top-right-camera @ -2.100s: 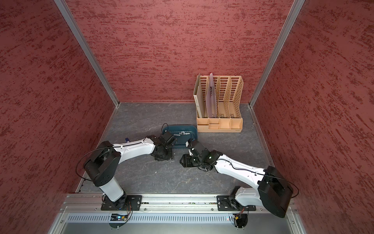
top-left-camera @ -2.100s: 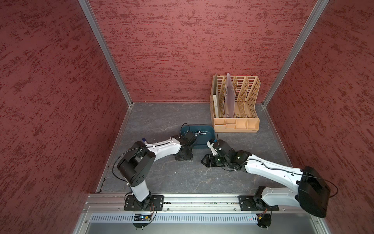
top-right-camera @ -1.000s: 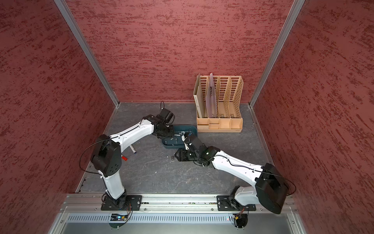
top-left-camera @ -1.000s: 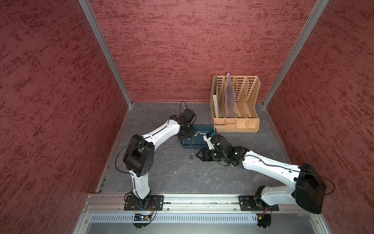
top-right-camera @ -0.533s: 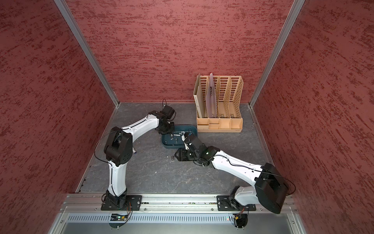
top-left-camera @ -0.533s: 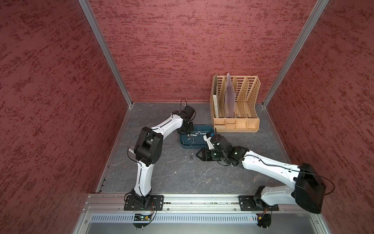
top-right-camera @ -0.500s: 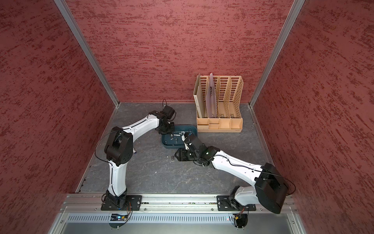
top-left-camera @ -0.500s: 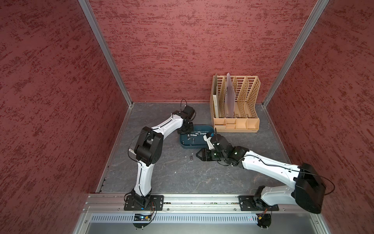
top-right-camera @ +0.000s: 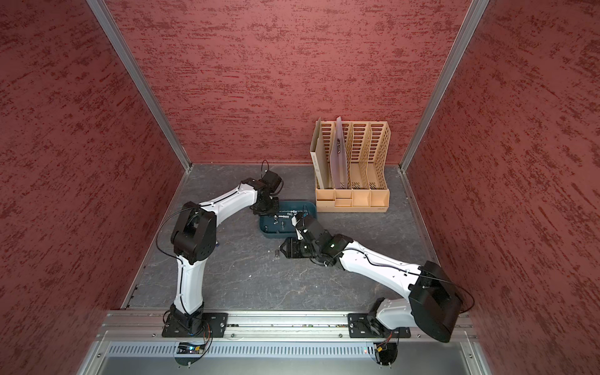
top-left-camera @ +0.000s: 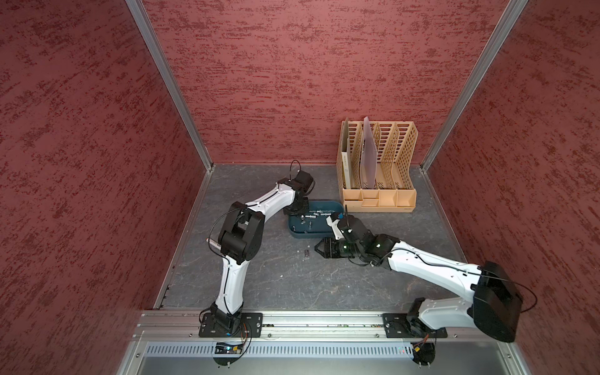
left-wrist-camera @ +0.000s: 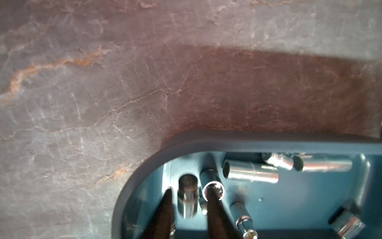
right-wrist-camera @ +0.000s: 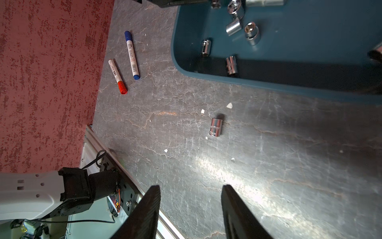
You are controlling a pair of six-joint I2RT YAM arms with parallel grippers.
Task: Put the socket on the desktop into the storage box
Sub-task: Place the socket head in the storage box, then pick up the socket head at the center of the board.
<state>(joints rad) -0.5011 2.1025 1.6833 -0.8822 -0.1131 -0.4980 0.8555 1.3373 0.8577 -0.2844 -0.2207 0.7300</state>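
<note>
Socket (right-wrist-camera: 216, 127) seemingly clear of rt fingers (right-wrist-camera: 149, 207)

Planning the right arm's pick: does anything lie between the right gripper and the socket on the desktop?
Nothing visible does. In the right wrist view, only bare desktop with a few tiny pale specks lies between the open right gripper and the socket.
</note>
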